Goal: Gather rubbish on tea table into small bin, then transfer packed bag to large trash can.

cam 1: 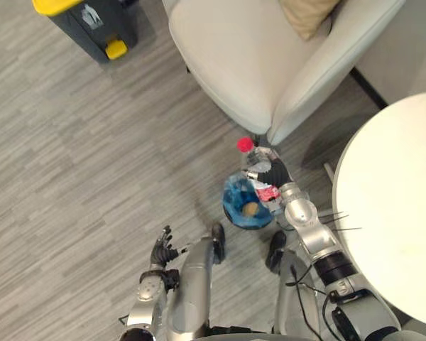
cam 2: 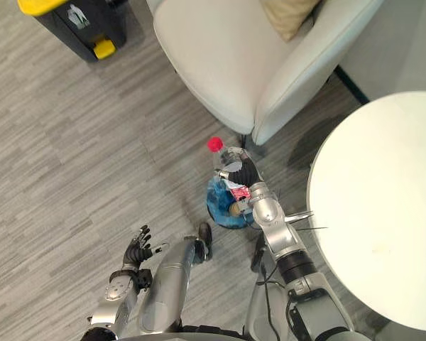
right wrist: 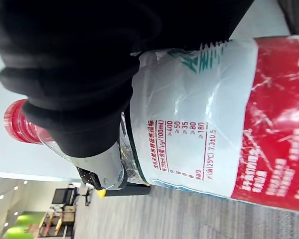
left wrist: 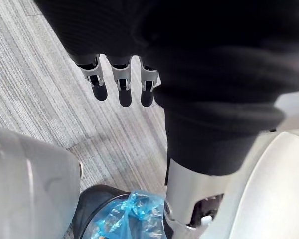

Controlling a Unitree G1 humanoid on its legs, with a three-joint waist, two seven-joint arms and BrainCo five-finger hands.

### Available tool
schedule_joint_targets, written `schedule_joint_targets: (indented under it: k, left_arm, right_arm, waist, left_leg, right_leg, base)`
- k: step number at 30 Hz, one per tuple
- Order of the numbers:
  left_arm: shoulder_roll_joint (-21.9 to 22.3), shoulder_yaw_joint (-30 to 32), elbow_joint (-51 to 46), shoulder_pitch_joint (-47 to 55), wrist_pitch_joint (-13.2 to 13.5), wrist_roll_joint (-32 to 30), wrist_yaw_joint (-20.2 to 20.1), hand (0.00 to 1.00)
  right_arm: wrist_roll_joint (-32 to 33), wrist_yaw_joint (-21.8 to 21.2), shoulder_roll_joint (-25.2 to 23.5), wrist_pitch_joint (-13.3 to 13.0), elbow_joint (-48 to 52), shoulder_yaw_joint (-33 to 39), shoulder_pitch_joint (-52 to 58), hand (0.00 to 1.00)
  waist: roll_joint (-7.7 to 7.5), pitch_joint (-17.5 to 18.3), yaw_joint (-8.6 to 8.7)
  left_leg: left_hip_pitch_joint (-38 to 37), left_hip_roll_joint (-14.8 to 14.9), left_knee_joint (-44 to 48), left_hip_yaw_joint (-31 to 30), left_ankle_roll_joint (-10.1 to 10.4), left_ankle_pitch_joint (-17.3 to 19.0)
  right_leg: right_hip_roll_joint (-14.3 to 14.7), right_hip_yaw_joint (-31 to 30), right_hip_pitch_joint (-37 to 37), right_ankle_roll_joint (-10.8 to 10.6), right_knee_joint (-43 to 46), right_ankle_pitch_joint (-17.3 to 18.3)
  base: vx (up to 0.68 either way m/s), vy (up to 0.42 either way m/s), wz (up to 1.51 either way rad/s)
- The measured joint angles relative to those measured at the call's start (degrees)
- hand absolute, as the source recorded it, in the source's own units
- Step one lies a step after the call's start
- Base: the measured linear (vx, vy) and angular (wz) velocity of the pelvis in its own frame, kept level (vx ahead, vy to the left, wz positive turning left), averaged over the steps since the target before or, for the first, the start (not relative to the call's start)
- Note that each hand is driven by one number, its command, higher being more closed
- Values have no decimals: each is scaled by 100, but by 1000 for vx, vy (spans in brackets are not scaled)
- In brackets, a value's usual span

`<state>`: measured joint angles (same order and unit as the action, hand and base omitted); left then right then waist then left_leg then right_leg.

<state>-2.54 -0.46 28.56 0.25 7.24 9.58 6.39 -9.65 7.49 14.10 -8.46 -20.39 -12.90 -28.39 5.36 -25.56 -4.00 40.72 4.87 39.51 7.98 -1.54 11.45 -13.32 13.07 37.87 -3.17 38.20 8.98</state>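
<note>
A clear plastic bottle with a red cap and a red-and-white label is held over the small bin. My right hand is shut on the bottle, just above the bin's far rim. The bin is lined with a blue bag and holds a brownish item. My left hand hangs low at the left over the floor, its fingers straight and holding nothing.
A round white tea table fills the right side. A cream armchair with a tan cushion stands right behind the bin. A large dark trash can with yellow lid stands at the far left on grey wood flooring.
</note>
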Motion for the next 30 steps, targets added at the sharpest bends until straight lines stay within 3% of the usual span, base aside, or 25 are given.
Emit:
schedule_joint_targets:
  k: [4, 7, 14, 15, 25, 30]
  left_arm:
    - [120, 31, -174, -690, 46, 113, 133, 0]
    - [245, 129, -550, -1301, 103, 214, 282, 0]
    - [213, 418, -1164, -1782, 347, 330, 498, 0]
    - [204, 467, -1201, -1783, 350, 332, 501, 0]
    - [49, 577, -1267, -1803, 205, 457, 589, 0]
    - [17, 596, -1265, -1800, 190, 450, 605, 0]
  right_arm:
    - [13, 139, 78, 24, -126, 59, -611, 100]
    - [59, 364, 154, 27, -130, 85, -1420, 100]
    - [114, 509, 326, 136, -589, 71, -1862, 100]
    - [113, 510, 330, 154, -612, 71, -1862, 0]
    - [102, 598, 222, 255, -693, 112, -1827, 0]
    - [-229, 746, 225, 196, 515, 113, -1358, 0]
  waist:
    - [-18, -183, -1]
    - [-93, -369, -25]
    - [-122, -458, -193]
    - [-123, -458, -193]
    - [-135, -449, -291]
    - [-187, -422, -265]
  left_leg:
    - [1136, 4, 719, -96, -7, 38]
    - [2551, 111, 1489, -187, 3, 64]
    - [4094, 189, 2460, -381, 59, 86]
    - [4166, 188, 2507, -395, 72, 93]
    - [4569, 188, 2662, -596, 221, 1]
    - [4549, 189, 2668, -684, 312, -57]
  right_leg:
    - [-187, -70, 1188, 111, 982, 295]
    - [-271, -139, 2627, 202, 1943, 582]
    - [-372, -216, 4178, 352, 3119, 875]
    - [-377, -215, 4251, 369, 3179, 898]
    - [-440, -80, 4636, 509, 3588, 1092]
    - [-433, 10, 4576, 544, 3621, 1116]
  base:
    - [-179, -73, 16]
    - [-211, -112, 16]
    - [-110, -60, 8]
    - [-43, -13, 6]
    - [-48, -9, 9]
    - [-11, -1, 3]
